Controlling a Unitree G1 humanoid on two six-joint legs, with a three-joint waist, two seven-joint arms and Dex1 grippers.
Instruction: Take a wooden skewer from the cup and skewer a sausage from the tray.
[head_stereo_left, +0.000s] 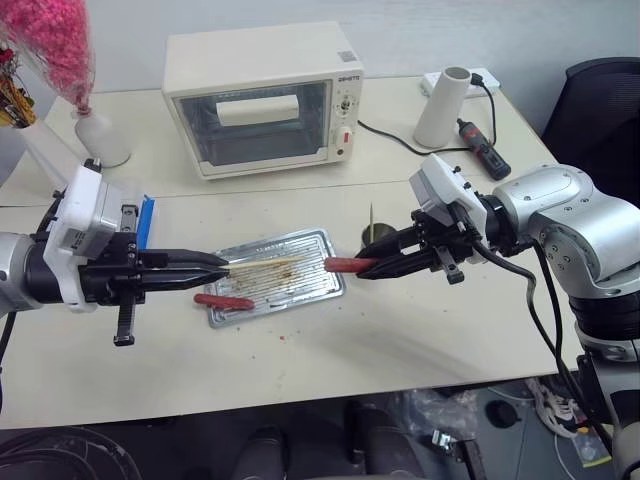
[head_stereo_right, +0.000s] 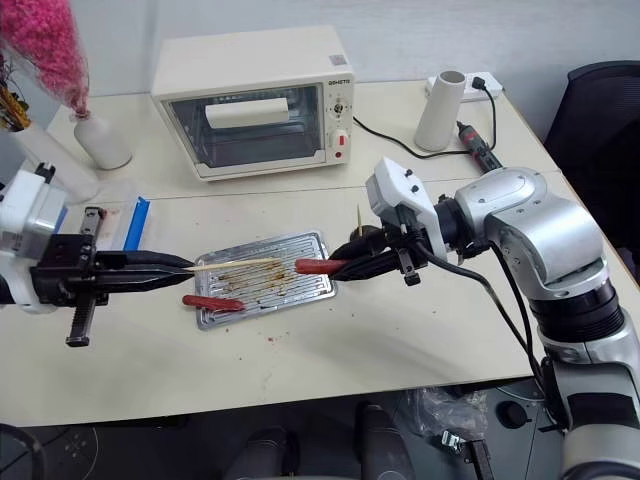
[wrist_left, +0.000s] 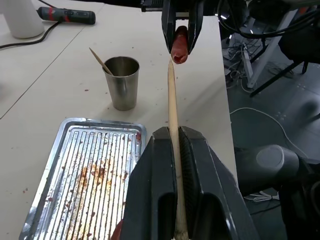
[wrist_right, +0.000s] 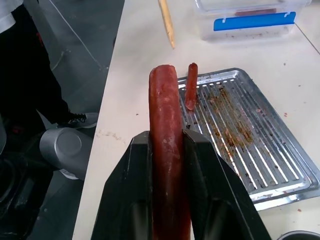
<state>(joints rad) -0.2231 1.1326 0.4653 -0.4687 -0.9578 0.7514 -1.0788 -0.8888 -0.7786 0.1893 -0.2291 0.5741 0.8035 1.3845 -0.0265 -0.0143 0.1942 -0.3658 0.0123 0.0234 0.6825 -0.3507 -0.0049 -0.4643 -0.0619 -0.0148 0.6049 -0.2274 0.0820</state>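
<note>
- Your left claw (head_stereo_left: 222, 268) is pressed together on the wooden skewer (head_stereo_left: 265, 262), pinching it near its blunt end; the stick runs level over the tray (head_stereo_left: 300, 290) with its pointed end toward your right claw.
- Your right claw (head_stereo_left: 362, 268) is pinching a sausage (head_stereo_left: 345, 265) between its two black fingers; the sausage sticks out lengthwise past the fingertips, pointing at the skewer.
- In the left wrist view the skewer (wrist_left: 173, 115) tip sits just short of the sausage (wrist_left: 180, 47) end, roughly lined up; touching or a small gap, you can't tell.
- The right wrist view shows the held sausage (wrist_right: 165, 150) clamped along its length and the skewer tip (wrist_right: 167, 22) ahead of it, apart there.
- The tray lies flat on the tabletop (head_stereo_left: 400, 340) below and between both claws, ribbed floor stained with brown grease.
- A second sausage (head_stereo_left: 224, 301) lies at the tray's near-left edge, partly over the rim, loose.
- The cup (wrist_left: 122, 82) stands upright on the tabletop just beside the tray's right end, behind your right claw, with another skewer (wrist_left: 100, 61) leaning in it.
- A clear plastic box with a blue clip (wrist_right: 255, 22) sits on the tabletop left of the tray, behind your left claw.
- A toaster oven (head_stereo_left: 262, 100) is at the back, a white cylinder (head_stereo_left: 442, 108) and a screwdriver (head_stereo_left: 483, 148) at back right, a vase with pink flowers (head_stereo_left: 90, 120) at back left.
</note>
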